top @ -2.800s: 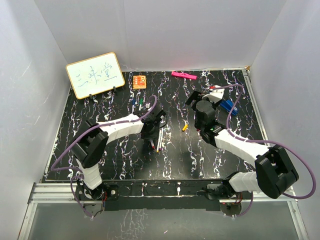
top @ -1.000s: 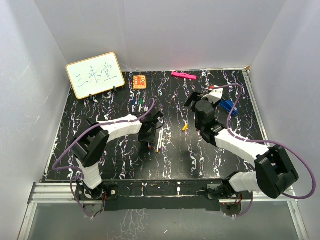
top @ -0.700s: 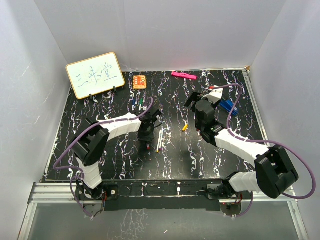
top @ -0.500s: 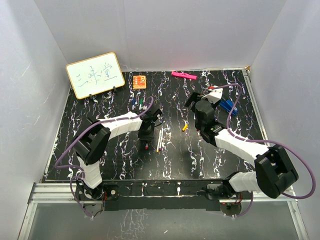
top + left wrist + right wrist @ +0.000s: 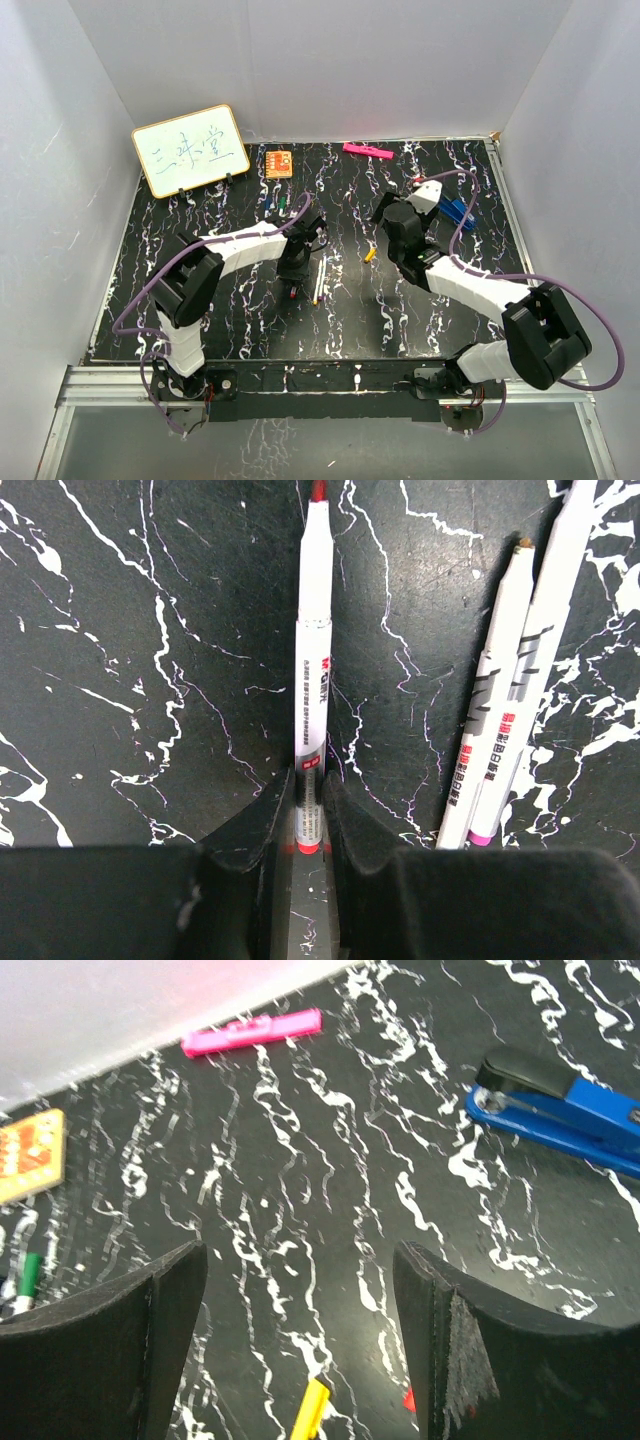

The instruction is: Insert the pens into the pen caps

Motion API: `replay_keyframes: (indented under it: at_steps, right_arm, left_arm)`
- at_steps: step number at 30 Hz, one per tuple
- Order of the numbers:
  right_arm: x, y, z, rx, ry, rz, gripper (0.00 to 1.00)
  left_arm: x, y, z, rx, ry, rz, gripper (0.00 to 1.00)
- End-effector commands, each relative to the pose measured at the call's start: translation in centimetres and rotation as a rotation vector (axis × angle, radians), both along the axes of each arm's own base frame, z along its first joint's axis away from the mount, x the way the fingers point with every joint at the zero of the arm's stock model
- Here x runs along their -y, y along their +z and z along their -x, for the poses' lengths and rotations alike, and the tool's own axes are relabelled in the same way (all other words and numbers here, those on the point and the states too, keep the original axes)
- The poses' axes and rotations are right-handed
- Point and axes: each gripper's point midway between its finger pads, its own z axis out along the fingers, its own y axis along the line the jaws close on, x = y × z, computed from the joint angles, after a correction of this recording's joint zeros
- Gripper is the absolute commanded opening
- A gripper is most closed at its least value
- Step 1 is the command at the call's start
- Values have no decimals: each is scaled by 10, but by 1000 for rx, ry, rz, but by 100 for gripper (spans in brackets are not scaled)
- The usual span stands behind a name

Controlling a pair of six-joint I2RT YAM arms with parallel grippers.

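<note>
Left wrist view: left claw [image 5: 308,792] grasps the thin white red-tipped pen [image 5: 313,660] only at its end, so lifting may tilt it.

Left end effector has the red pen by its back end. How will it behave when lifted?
The red pen looks like a stiff, thin plastic barrel, so it should lift light and unbending. Held only at its back end by the left end effector, the long free length may pivot downward.
</note>
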Motion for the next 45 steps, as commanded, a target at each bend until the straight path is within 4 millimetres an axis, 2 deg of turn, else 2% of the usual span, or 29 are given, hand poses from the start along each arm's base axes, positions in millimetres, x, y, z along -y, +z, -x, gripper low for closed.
replay_keyframes:
  at_steps: [1, 8, 13, 18, 26, 33, 39, 45]
  right_arm:
    - [11, -6, 4, -44, -76, -15, 70]
    - [29, -28, 19, -154, -162, 36, 69]
    - [27, -44, 28, -234, -168, 14, 68]
    - [22, -62, 38, -313, -157, -16, 66]
    - [18, -73, 55, -404, -128, -43, 67]
    - [14, -84, 58, -447, -88, -92, 65]
    - [5, -86, 46, -435, -49, -150, 44]
    - [-1, -101, 39, -482, -35, -152, 42]
  left_arm:
    - [-49, -37, 7, -39, -21, -230, 0]
    - [-38, 10, -11, 51, -49, -172, 0]
    - [-30, 42, -18, 120, -46, -103, 0]
    - [-20, 66, -27, 207, -40, -16, 0]
    - [-4, 101, -45, 355, -64, 100, 0]
    - [9, 109, -48, 413, -108, 192, 0]
    - [21, 110, -45, 441, -162, 271, 0]
    - [37, 117, -38, 474, -239, 357, 0]
